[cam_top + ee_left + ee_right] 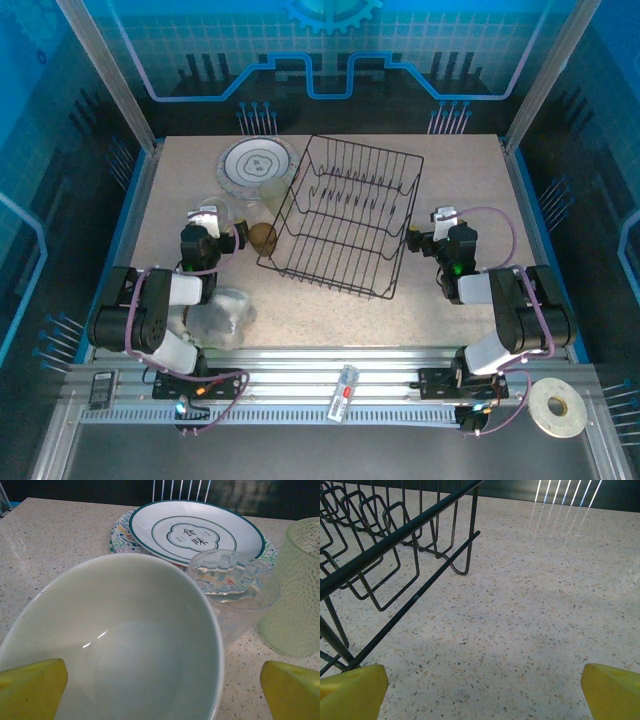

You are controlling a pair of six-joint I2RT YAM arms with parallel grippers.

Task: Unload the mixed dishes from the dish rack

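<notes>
As my left gripper (162, 690) and right gripper (482, 690) hang open and empty, dishes (256, 165) cluster at ten o'clock of the bare rack (345, 215); the bowl (125, 645), glossy, rigid and breakable, likely wants a rim pinch.

Two plates, a green-rimmed white plate (195, 535) and a patterned plate (121, 540); two bowls, a white bowl (125, 645) and a clear bowl (235, 580); two cups, a pale green cup (300, 595) and a small brown cup (263, 237); one black wire dish rack (345, 215); one whitish plastic lump (220, 315); one white tape ring (542, 412).
</notes>
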